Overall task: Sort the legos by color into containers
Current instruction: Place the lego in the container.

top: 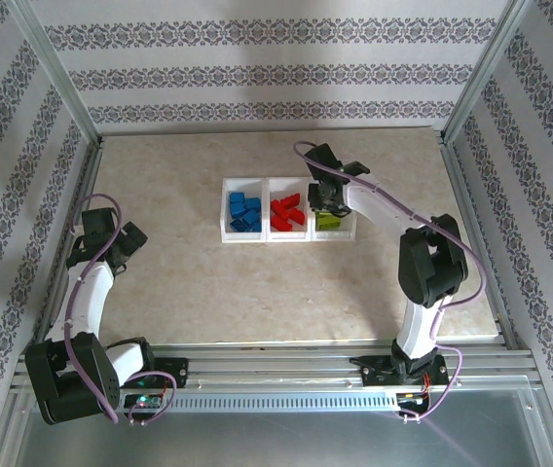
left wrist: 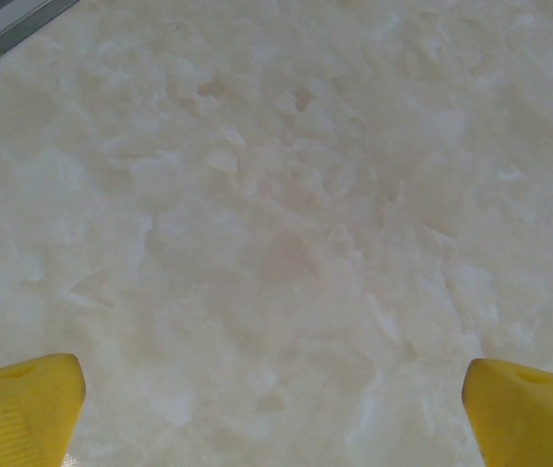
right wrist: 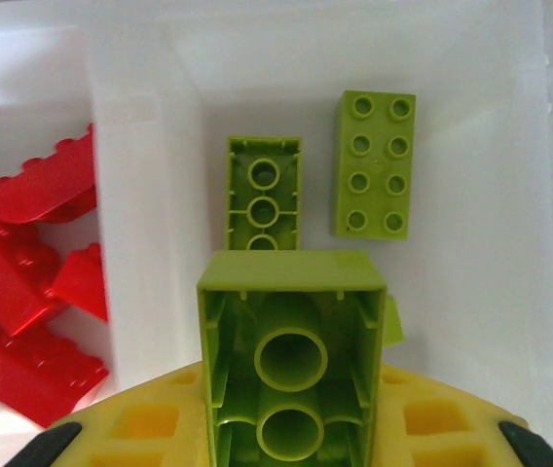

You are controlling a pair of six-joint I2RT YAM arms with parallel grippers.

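Top external view: containers [top: 286, 237], three joined white bins, sit mid-worktop [top: 189, 302]. Blue legos [top: 244, 212] are in the left bin, red legos [top: 287, 212] in the middle bin, lime legos [top: 330, 222] in the right bin. Right gripper [top: 326, 202] hangs over the right bin, its arm reaching in from the right. Left gripper [top: 127, 241] is well apart from the containers, over bare worktop at the left side.

Right wrist view: right gripper is closed on a held lime brick [right wrist: 291, 375], hollow underside toward the camera, clamped between yellow fingers [right wrist: 150, 428]. Beyond it in the right bin lie an underside-up brick [right wrist: 264, 195] and a studs-up brick [right wrist: 374, 165], side by side, apart. Bin wall [right wrist: 145, 195] separates them from the red legos, piled at left. The held brick is clear of the bin floor.

Left wrist view: left gripper jaws stand wide apart, yellow fingertips [left wrist: 18, 409] at the lower corners, pale marbled worktop between them.
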